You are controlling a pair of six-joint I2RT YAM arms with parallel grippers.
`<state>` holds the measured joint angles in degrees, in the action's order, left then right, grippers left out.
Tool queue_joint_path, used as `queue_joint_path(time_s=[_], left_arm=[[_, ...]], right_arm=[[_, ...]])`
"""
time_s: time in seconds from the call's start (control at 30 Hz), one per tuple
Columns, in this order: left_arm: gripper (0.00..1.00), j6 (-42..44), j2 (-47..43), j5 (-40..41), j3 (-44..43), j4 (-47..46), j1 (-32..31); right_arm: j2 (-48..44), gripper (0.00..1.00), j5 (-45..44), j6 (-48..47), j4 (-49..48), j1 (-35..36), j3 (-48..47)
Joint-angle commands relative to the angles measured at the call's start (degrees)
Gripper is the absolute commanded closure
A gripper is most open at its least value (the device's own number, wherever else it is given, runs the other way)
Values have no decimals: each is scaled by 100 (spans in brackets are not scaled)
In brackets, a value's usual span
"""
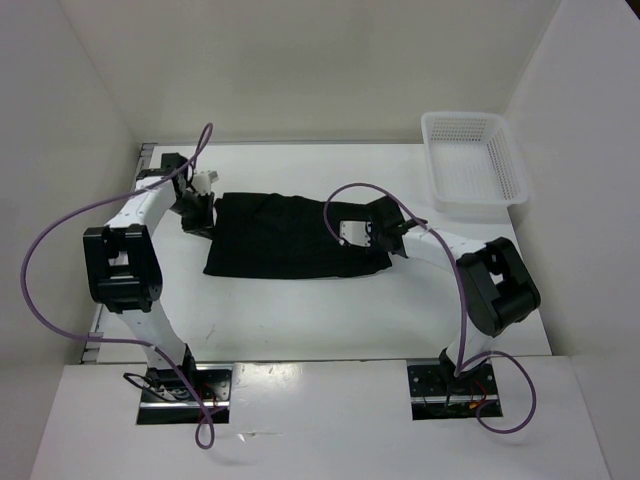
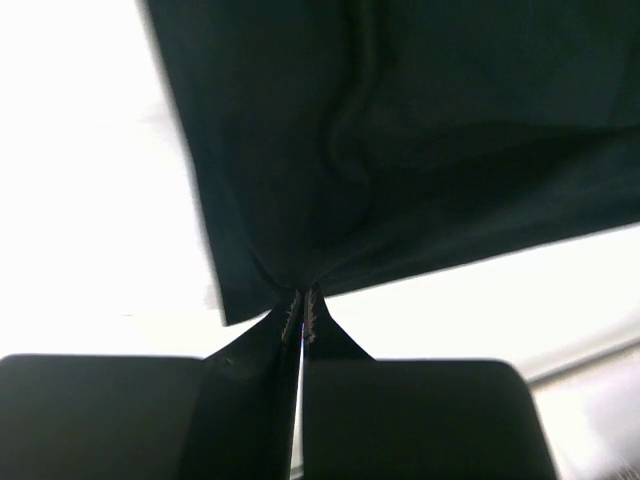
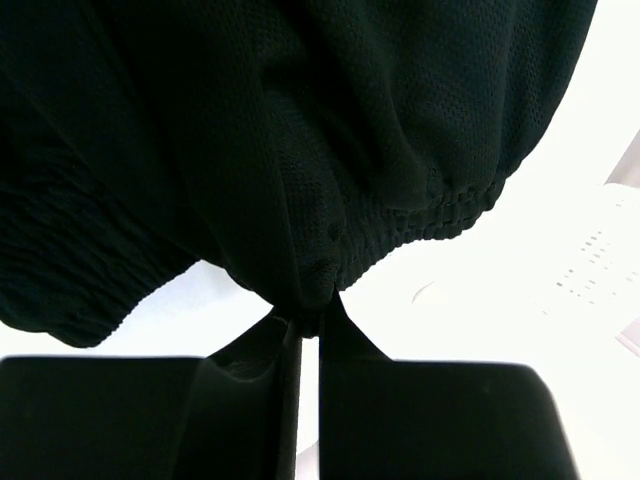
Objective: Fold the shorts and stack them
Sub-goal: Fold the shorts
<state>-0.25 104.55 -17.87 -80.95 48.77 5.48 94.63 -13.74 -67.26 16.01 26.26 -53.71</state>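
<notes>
2 robot arms reach in from the near edge of a white desk [image 1: 300, 325], seen from above. 1 pair of black shorts [image 1: 290, 240] lies spread across the middle of the desk between them, its long side running left to right.

The left tool [image 2: 301, 312] has its 2 fingers pressed together on the left edge of the shorts, near the far-left corner. In the left wrist view, creases in the cloth fan out from that pinch. The cloth around it looks smooth and dark against the bright desk.

The right tool [image 3: 304, 318] is also clamped on the shorts, at their right end. Its fingers grip a bunched bit of the gathered elastic waistband. In the right wrist view the fabric shows a fine mesh weave, and it drapes up and away from the grip.

1 white plastic mesh basket [image 1: 475, 165] sits at the far right corner of the desk, well apart from the shorts.
</notes>
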Motion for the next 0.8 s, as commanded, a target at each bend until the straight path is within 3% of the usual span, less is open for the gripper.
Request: queue_joint_path(time_s=[0.0,0.33,0.5,0.77], left_arm=[[100,25,-348,493,-439,-26,59],[100,25,-568,1435,-1441,335,323],[100,25,-822,1357,-599,694,323],[100,25,-770,1506,834,696,323]], right_arm=[[12,100,108,3,68,11,-420],[-164,100,388,-58,1895,11,-1905],[-384,100,504,-217,2661,361,-1337],[-489,100,583,-217,2821,907,-457]])
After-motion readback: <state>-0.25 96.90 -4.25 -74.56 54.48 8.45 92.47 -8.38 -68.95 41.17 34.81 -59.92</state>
